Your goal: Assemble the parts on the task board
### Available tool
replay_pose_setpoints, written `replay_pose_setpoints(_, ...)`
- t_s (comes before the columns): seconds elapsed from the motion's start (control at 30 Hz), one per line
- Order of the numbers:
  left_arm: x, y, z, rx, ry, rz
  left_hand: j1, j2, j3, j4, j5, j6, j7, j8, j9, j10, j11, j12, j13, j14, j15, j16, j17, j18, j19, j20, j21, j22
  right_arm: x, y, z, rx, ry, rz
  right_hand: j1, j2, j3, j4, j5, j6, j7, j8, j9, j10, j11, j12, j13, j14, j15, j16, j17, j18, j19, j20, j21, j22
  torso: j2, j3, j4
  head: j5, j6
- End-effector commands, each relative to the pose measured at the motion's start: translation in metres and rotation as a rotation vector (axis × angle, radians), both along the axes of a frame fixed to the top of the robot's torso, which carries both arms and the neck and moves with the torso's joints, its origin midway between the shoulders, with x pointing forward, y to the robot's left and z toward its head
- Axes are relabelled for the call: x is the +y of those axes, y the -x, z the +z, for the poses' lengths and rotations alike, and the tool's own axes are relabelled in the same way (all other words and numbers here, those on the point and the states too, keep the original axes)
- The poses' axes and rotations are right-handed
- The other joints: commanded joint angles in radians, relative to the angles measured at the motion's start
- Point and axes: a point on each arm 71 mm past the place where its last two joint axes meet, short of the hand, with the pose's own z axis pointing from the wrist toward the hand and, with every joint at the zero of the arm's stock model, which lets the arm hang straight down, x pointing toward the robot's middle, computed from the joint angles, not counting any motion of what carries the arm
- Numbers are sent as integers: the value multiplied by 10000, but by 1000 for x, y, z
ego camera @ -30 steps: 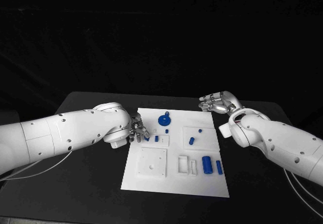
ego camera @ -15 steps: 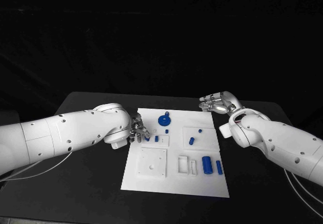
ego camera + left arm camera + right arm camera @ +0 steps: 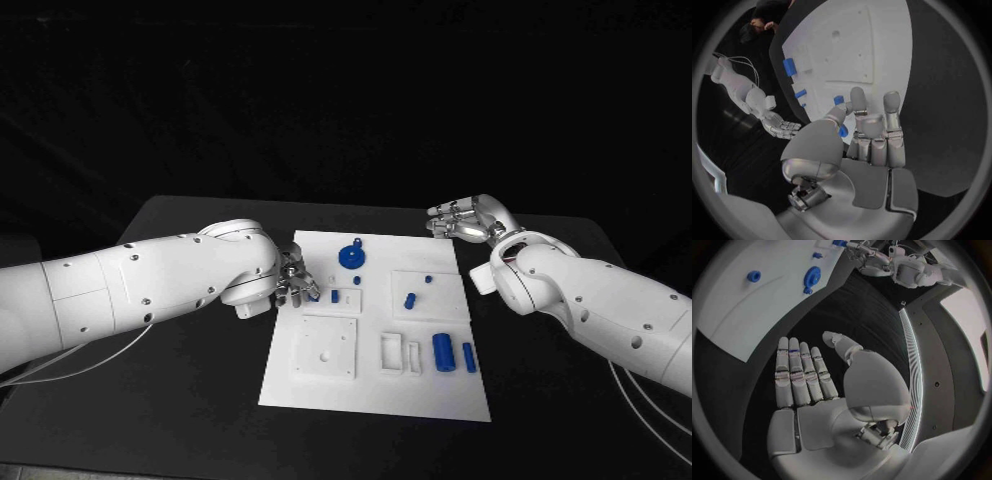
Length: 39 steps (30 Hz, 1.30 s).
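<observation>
The task board (image 3: 378, 330), a white plate, lies in the middle of the black table (image 3: 188, 400), with blue parts (image 3: 444, 351) scattered over it. At its left edge the left hand (image 3: 296, 285) pinches a small blue piece (image 3: 842, 131) between thumb and finger. Off its far right corner the right hand (image 3: 464, 220) hovers empty, fingers straight and side by side.

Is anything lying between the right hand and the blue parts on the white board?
Nothing visible. The right hand hovers open off the board's far right corner, over bare black table. The nearest blue parts, the round disc and a small peg, lie on open board surface.
</observation>
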Motion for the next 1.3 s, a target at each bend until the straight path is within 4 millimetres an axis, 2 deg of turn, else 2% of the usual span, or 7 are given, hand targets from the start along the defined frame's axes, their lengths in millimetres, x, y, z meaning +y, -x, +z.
replay_pose_setpoints(0.03,-2,4,-5,437,-204,-234,-81,-28,657,-740,54,1304,-1089,-14,7,484,-57,29,-16,5,-82,58,8,7,-55,-29,33,201,1,0,0,-11,-4,157,-86,44,4,-72,44,-32,12,-16,-12,-67,-23,-21,-11,-72,-15,-31,-13,47,-73,3,13,-12,-4,-6,7,0,-9)
replay_pose_setpoints(0.83,-6,-6,-4,275,-81,-56,-189,88,674,-731,-68,1268,-1099,18,103,485,-57,54,-5,3,-92,56,-6,-33,-35,-59,6,193,2,0,0,5,-6,166,-88,46,24,-81,38,-27,14,-15,-11,-66,-24,-20,-10,-78,-14,-33,-14,51,-73,2,14,-12,3,5,-6,26,6)
replay_pose_setpoints(1.0,-8,-7,-4,432,-90,-121,-173,81,684,-766,-52,1272,-1100,23,121,485,-62,59,-4,8,-89,61,1,-28,-36,-52,4,197,2,0,0,8,-6,168,-88,46,24,-81,38,-27,14,-15,-11,-66,-24,-20,-10,-78,-14,-33,-14,51,-73,2,14,-12,7,14,-8,11,-1)
replay_pose_setpoints(1.3,-10,-10,-5,662,-120,-184,-230,66,728,-858,47,1323,-1110,5,156,484,-68,99,-4,18,-84,116,76,-16,-44,-42,21,202,1,0,0,18,-2,168,-86,45,52,-82,38,-23,14,-14,-11,-73,-20,-22,-11,-77,-14,-33,-14,50,-76,4,13,-12,3,8,-4,-1,-2)
